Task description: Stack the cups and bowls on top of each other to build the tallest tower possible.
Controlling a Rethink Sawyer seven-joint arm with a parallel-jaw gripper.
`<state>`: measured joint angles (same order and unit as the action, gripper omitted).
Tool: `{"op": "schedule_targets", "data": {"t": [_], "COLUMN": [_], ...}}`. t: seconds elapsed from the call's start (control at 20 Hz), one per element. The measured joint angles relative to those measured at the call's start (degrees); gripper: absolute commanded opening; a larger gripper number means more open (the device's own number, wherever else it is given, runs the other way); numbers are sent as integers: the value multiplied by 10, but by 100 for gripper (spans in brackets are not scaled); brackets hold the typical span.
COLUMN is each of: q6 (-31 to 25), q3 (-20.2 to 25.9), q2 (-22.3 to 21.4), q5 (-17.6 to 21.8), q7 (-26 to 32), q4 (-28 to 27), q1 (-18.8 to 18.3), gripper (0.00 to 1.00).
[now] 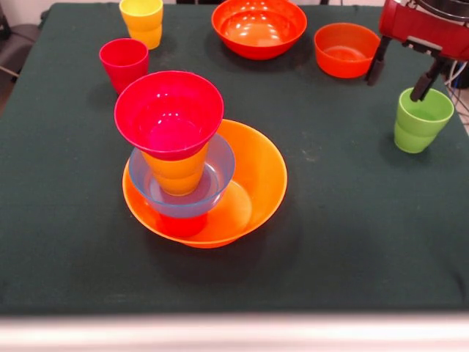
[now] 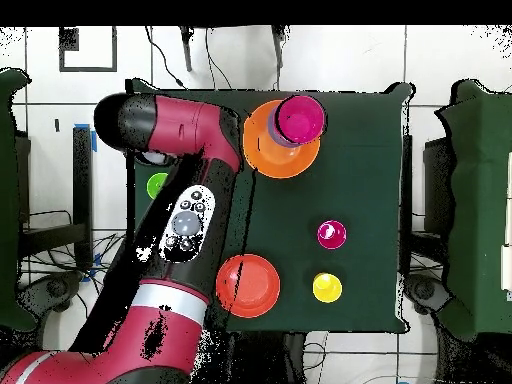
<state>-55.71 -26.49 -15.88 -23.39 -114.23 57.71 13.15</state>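
The tower stands at centre left in the front view: a wide orange bowl [image 1: 256, 172] holds a light blue bowl [image 1: 218, 170], an orange cup [image 1: 176, 172] and a magenta bowl [image 1: 168, 114] on top. A red shape [image 1: 179, 224] shows under the blue bowl. My gripper [image 1: 401, 73] is open and empty at the far right, just above and behind the green cup [image 1: 421, 119]. Loose pieces are a crimson cup [image 1: 123, 62], a yellow cup [image 1: 141, 22], a large red-orange bowl [image 1: 259, 28] and a small orange-red bowl [image 1: 346, 50]. No dark blue bowl shows.
In the overhead view my arm [image 2: 185, 215] covers the gripper, the small bowl and part of the green cup [image 2: 157, 185]. The tower [image 2: 300, 118], the crimson cup [image 2: 332, 235], the yellow cup [image 2: 326, 288] and the large bowl [image 2: 247, 285] show there. The green cup is near the table's edge.
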Motion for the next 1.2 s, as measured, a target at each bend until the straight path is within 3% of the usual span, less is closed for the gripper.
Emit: {"op": "schedule_targets", "data": {"t": [1.2], "q6": [0], "q3": [0], "q2": [38], "q5": [0], "q7": [0], "q4": [0], "q1": [17], "gripper": [100]}}
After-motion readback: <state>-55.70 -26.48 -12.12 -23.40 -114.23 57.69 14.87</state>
